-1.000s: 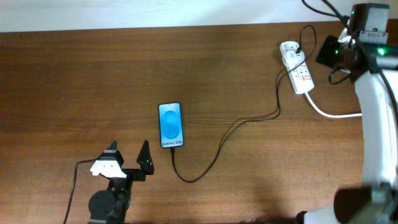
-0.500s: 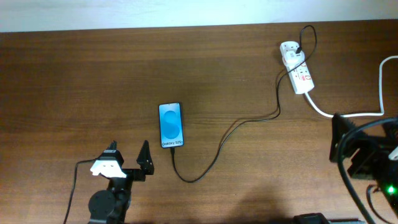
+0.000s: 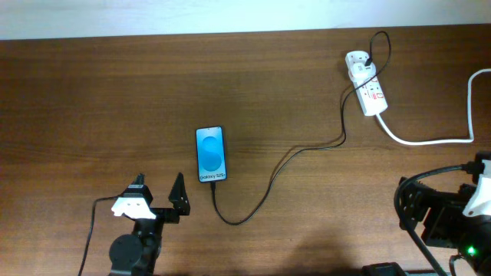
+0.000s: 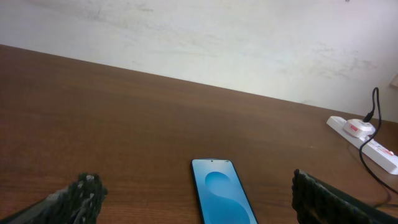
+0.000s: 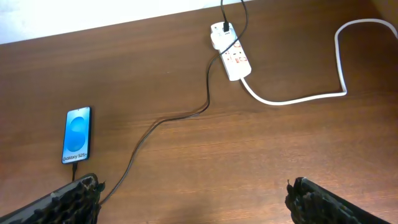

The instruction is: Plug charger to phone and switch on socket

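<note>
The phone (image 3: 211,154) lies flat and face up near the middle of the wooden surface (image 3: 100,92), its blue screen lit. Its lower edge is turned toward the left arm, which suits a plug coming in from that side. The thin black charger (image 3: 318,146) meets that lower edge, loops just below it, then runs up and to the right to the socket (image 3: 367,83) at the far right corner. A black plug sits in the strip's far end. We judge the cable to be in the phone, though we cannot tell how firmly it is seated. Nor can we read whether the red switch is on. The socket's thick white lead (image 3: 422,141) trails off the right edge, well apart from the black cable.

The left gripper (image 3: 157,198) hangs just below and left of the phone, jaws spread wide and holding nothing. The right gripper (image 5: 193,199) sits near the front right edge, well away from the socket, its jaws also wide and empty. With neither arm touching anything, we take the work as finished or paused.
</note>
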